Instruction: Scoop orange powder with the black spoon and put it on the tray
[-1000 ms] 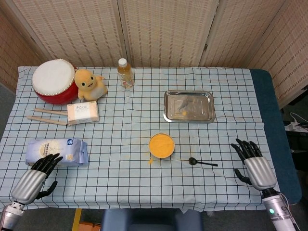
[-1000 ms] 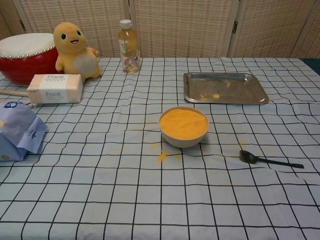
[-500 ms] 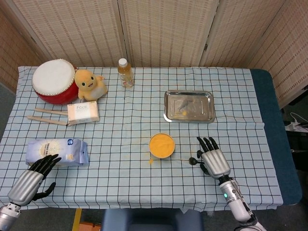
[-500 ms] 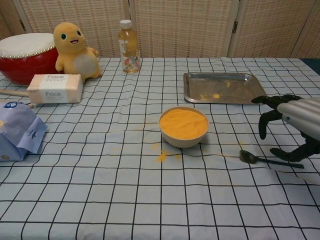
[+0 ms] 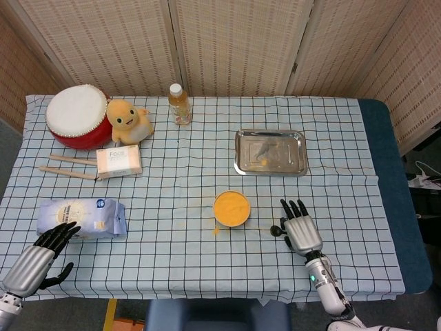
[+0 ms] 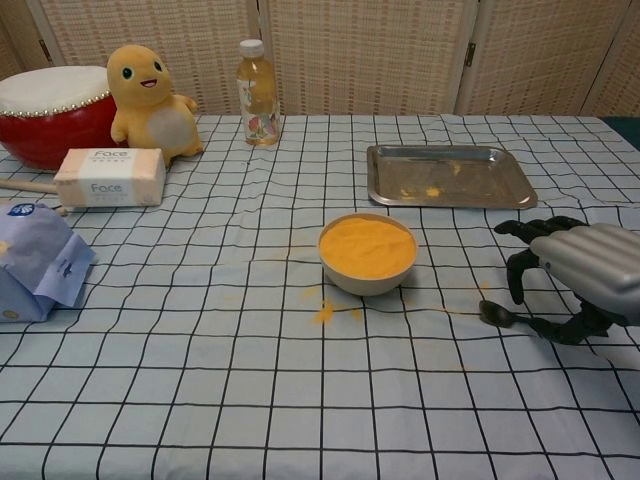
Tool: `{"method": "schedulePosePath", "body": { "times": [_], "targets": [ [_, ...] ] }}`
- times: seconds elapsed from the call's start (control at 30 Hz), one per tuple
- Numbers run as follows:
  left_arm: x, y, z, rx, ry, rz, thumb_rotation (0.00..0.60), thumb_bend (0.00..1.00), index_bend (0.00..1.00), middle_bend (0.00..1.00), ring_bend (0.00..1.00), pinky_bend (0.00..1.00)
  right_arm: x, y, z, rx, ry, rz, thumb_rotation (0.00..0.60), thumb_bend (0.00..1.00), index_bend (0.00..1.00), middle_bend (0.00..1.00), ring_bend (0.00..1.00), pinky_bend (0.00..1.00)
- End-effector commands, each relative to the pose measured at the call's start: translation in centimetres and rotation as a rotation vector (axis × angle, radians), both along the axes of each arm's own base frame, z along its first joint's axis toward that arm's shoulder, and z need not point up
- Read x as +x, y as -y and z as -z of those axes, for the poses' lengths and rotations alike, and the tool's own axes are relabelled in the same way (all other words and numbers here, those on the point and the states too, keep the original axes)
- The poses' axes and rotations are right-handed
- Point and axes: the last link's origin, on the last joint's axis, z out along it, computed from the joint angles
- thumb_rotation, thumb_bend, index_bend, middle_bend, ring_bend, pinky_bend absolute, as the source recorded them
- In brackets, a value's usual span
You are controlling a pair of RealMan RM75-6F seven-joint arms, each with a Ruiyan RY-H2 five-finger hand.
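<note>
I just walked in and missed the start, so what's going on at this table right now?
The robot's right hand is over the black spoon lying on the checked cloth, fingers still open around its handle, not yet closed in a grip. The spoon sits just right of the bowl of orange powder. The metal tray behind holds only a few orange specks. The left hand hovers open near the table's edge.

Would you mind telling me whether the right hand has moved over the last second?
Yes. The right hand has come in from the table's right edge toward the bowl and now sits over the black spoon.
</note>
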Motion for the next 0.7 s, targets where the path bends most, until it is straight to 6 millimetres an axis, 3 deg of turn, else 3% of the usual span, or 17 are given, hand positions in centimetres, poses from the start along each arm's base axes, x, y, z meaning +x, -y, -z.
{"method": "schedulePosePath", "body": {
  "times": [0.03, 0.7],
  "targets": [
    [0.0, 0.1, 0.0, 0.000, 0.000, 0.001, 0.600, 0.45, 0.00, 0.00, 0.00, 0.13, -0.4, 0.0, 0.1, -0.004, -0.015, 0.010, 0.600, 0.30, 0.49, 0.00, 0.00, 0.00],
    [0.1, 0.2, 0.1, -0.005, -0.001, 0.011, 0.600, 0.51, 0.00, 0.00, 0.00, 0.13, -0.6, 0.8, 1.5, 0.013, -0.036, 0.045, 0.600, 0.30, 0.52, 0.00, 0.00, 0.00]
  ]
}}
